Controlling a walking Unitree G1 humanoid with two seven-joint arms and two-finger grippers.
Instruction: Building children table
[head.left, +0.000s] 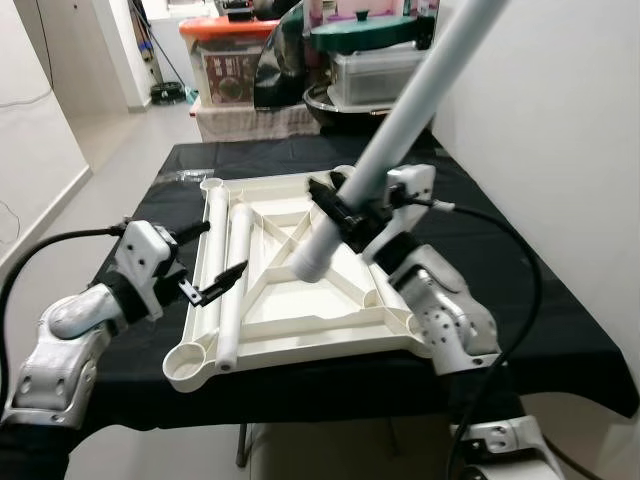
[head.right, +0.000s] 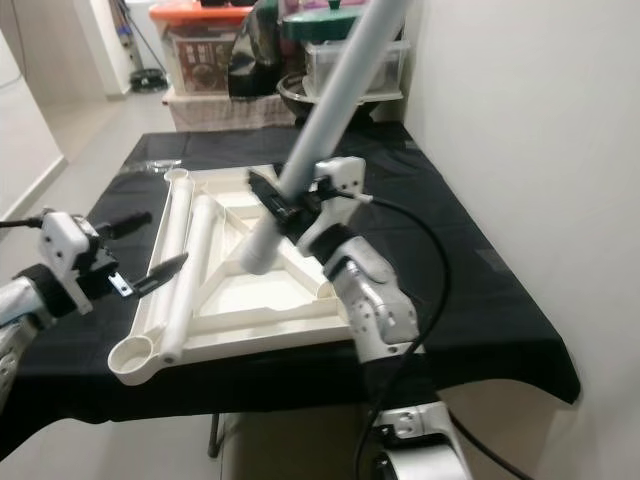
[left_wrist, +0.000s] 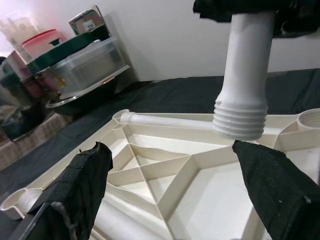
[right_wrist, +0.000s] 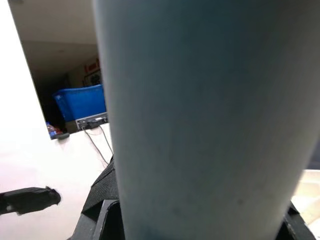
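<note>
My right pincer (head.left: 335, 210) is clamped around a long white table leg (head.left: 400, 130), holding it tilted, its threaded lower end (left_wrist: 240, 117) hanging just above the ribbed underside of the upturned white tabletop (head.left: 300, 300). My left pincer (head.left: 215, 255) hovers with its fingers spread wide over the tabletop's left edge, gripping nothing. Two more white legs (head.left: 225, 270) lie side by side along that left side. The tabletop rests on a desk (head.left: 560, 320) draped in black cloth. Storage boxes (head.left: 225, 60) stand beyond.
</note>
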